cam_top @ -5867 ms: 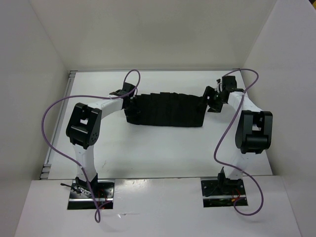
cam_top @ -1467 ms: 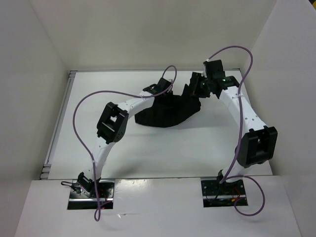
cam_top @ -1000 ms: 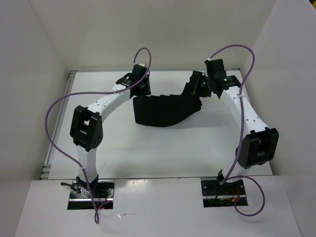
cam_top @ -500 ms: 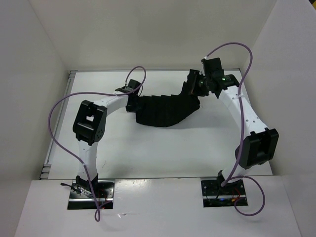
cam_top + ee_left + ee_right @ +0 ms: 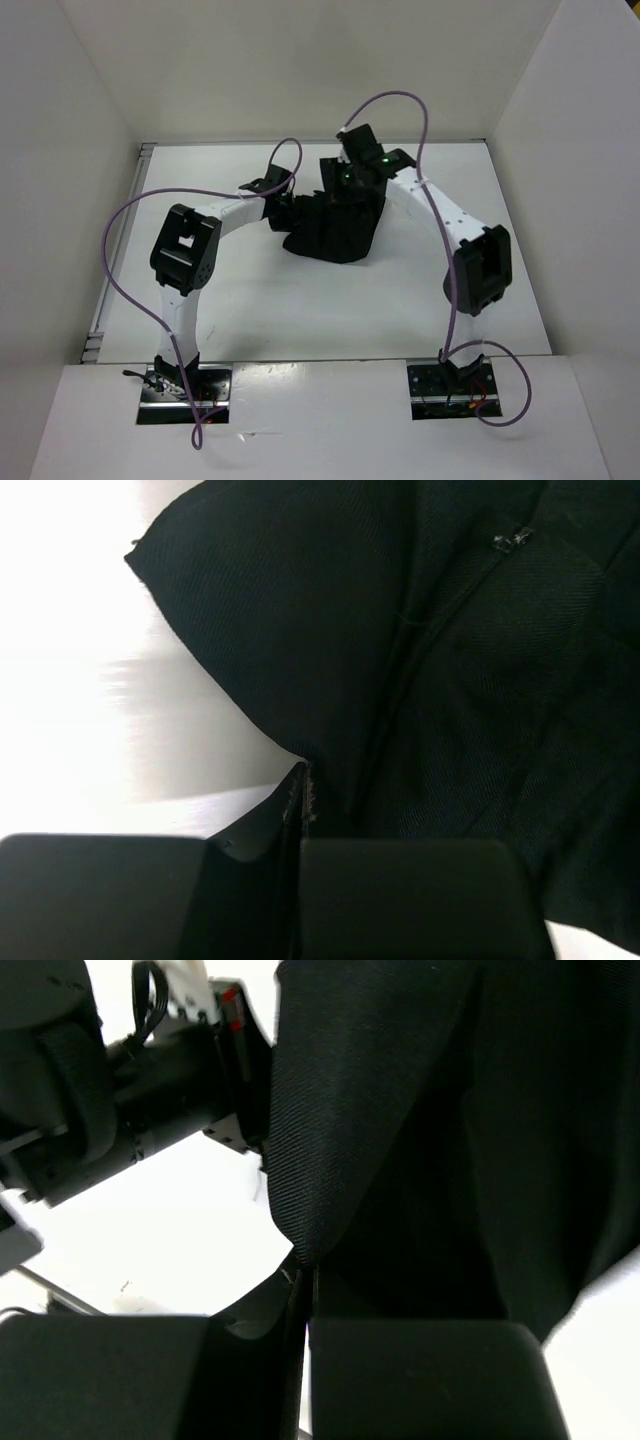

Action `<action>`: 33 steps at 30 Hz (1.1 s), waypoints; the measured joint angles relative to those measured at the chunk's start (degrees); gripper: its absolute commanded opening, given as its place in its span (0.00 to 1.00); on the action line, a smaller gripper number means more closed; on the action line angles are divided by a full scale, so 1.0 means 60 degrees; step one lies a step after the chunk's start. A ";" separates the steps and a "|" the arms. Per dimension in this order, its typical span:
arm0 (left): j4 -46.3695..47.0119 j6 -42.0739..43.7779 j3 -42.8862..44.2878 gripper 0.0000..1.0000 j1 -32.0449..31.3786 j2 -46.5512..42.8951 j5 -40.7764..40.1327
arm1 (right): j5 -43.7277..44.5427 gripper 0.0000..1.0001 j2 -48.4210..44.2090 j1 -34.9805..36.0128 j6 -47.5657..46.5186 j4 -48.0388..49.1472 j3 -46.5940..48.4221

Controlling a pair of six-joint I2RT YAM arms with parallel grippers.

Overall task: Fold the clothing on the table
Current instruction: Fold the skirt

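The black clothing (image 5: 336, 230) lies bunched at the back middle of the white table (image 5: 300, 300). My left gripper (image 5: 283, 208) sits at its left end, shut on an edge of the fabric. In the left wrist view the jaws are closed, with the cloth (image 5: 420, 640) pinched at my left gripper (image 5: 303, 785). My right gripper (image 5: 336, 183) holds the other end lifted above the garment, close to the left gripper. The right wrist view shows my right gripper (image 5: 305, 1265) shut on a hanging fold of the cloth (image 5: 340, 1110).
White walls close in the table on the left, back and right. A metal rail (image 5: 118, 250) runs along the left edge. Purple cables (image 5: 400, 100) loop above both arms. The left arm's wrist (image 5: 150, 1090) appears close by in the right wrist view.
My left gripper has come down on the garment's left edge and shut on it. My right gripper has swung left with the right end, bunching the cloth towards the left gripper.
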 measured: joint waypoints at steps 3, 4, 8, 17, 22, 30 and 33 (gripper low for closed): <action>0.0091 -0.0109 -0.0055 0.00 0.0007 0.0000 0.0222 | -0.0051 0.00 0.0933 0.0492 0.0058 0.0095 0.0444; 0.0109 -0.0146 -0.0066 0.00 0.0011 -0.0004 0.0259 | -0.0076 0.00 0.1249 0.0652 0.0080 0.0098 0.0663; 0.0204 -0.0160 -0.0153 0.00 0.0011 -0.0040 0.0339 | -0.0178 0.07 0.2226 0.1155 0.0164 0.0266 0.1279; -0.0178 -0.0011 -0.0310 0.07 0.0248 -0.0266 0.0222 | -0.1501 0.61 0.2637 0.1417 0.0477 0.1300 0.1355; -0.1002 0.0379 -0.0153 0.18 0.0914 -0.0645 -0.0674 | -0.1632 0.64 0.1679 0.1417 0.0470 0.1810 0.1147; -0.1636 0.0871 0.0441 0.17 0.1603 -0.2306 -0.1217 | -0.0419 0.52 -0.0437 0.1366 0.0474 0.2259 0.0339; -0.1453 0.1060 0.0710 0.13 0.1577 -0.2790 0.0412 | -0.0215 0.29 -0.0324 0.1249 0.0608 0.2382 -0.0284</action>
